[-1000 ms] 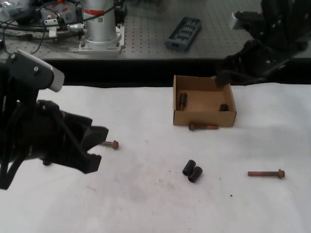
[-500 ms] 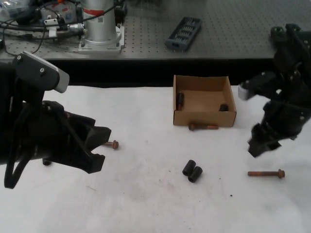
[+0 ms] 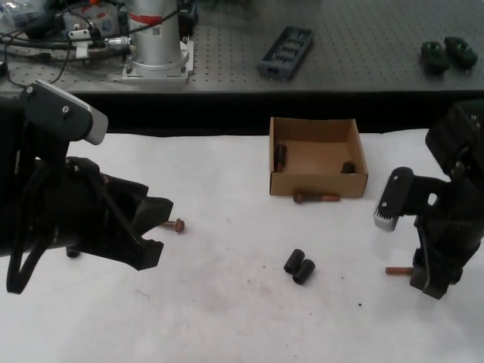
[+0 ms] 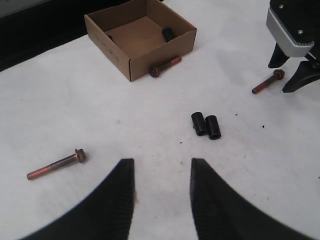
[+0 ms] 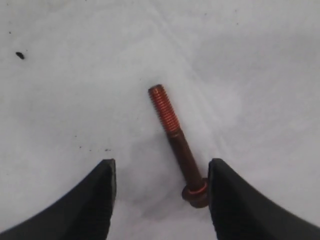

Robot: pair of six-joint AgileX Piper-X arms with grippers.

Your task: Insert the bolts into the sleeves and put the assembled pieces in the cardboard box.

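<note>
High view, from the left: the left pincer [image 3: 156, 231] hangs high over the white-covered table [image 3: 227, 325], its two fingers spread apart with nothing between them. Just beside its tips lies the left bolt [image 3: 173, 224], flat on the table and not touched by either finger. Toward the middle, two loose sleeves [image 3: 300, 266] lie side by side, touching each other, on the near part of the table. Beyond them sits the cardboard box [image 3: 318, 184], open at the top, with two dark pieces [image 4: 168, 33] inside, one at each side wall; whether they are assembled cannot be made out. A middle bolt [image 3: 316, 197] lies on the table along the foot of the box's front wall. At the right, the right pincer [image 5: 161, 167] points down at the table with its fingers wide open, holding nothing. The right bolt [image 5: 177, 140] lies flat between them, its head close to one finger and its threaded end pointing away from the pincer.
</note>
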